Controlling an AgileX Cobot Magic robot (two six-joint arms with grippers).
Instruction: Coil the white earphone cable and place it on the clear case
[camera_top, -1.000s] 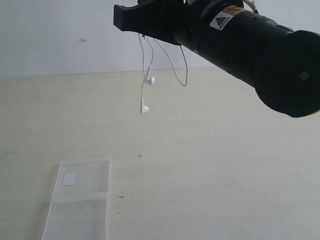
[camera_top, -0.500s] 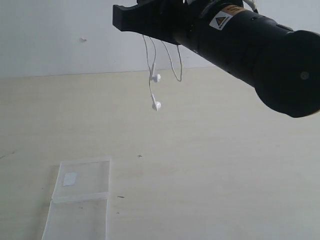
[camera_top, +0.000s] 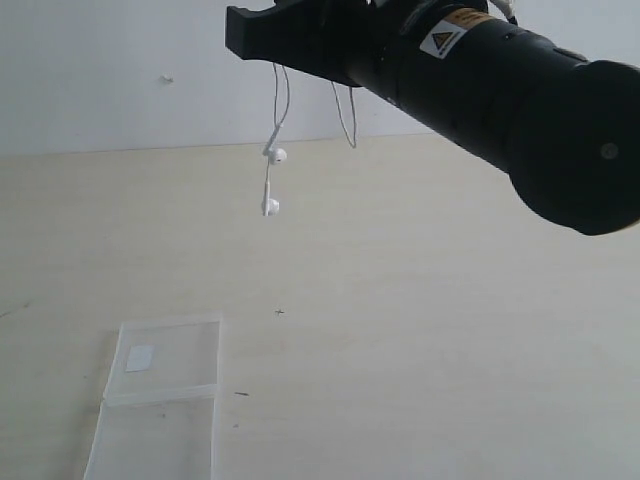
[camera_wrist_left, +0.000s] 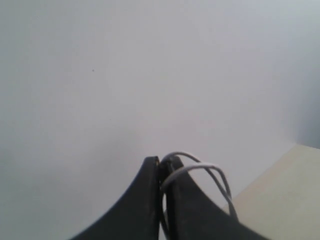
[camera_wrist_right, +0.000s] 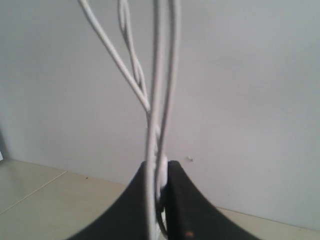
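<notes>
Both claws, the left gripper (camera_wrist_left: 162, 163) and right gripper (camera_wrist_right: 159, 169), are clenched on the white earphone cable (camera_top: 270, 206), which dangles vertically, well above and right of the flat clear case (camera_top: 165, 360) in the exterior view.

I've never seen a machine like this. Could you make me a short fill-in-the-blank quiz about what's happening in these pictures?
1. The white earphone cable hangs in the air with ____ earbuds dangling at its lower end.
2. The clear case lies flat on the ____, apart from the cable.
3. The left tool and the right tool are both ____ on the cable.

Missing words: two; table; shut
</notes>
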